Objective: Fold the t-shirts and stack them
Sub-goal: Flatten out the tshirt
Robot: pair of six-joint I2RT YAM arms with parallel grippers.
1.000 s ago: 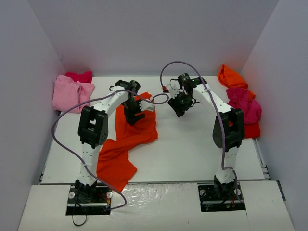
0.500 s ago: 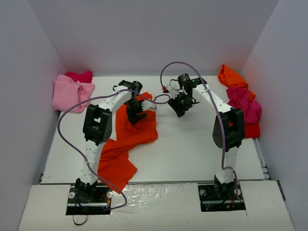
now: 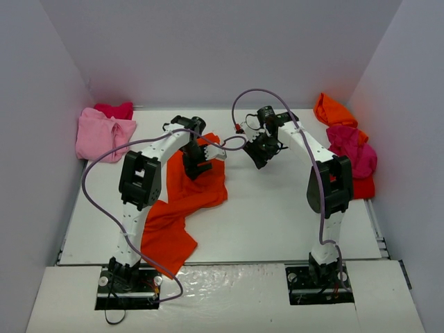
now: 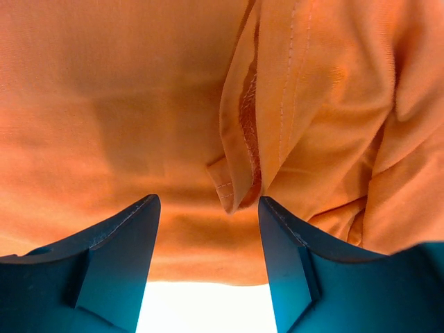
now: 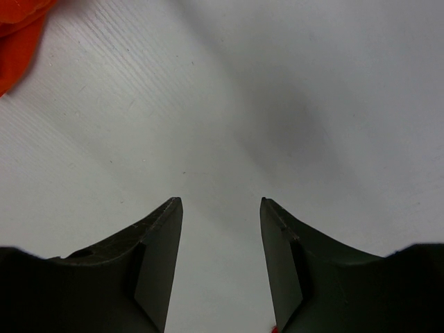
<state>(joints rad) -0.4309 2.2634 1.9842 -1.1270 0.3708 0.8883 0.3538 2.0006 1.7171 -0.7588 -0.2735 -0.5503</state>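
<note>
left pincer (image 4: 208, 205): held apart over orange-red tee (image 3: 182, 208) | right pincer (image 5: 220, 202): held apart above bench (image 5: 291, 104) | pink tees (image 3: 100, 135) piled far-left | orange tee (image 3: 331, 111) and magenta tee (image 3: 350, 149) heaped far-right

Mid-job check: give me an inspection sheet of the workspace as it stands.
Surface: white table, no marks seen.
Job's things: orange-red t-shirt crumpled centre-left; pink t-shirt and dark pink t-shirt far left; orange t-shirt, magenta t-shirt, red t-shirt piled far right.
Clutter: nothing seen.
Grippers: left gripper open over the orange-red hem; right gripper open over table.
Cables: purple cables loop from both arms.
Surroundings: white walls.
</note>
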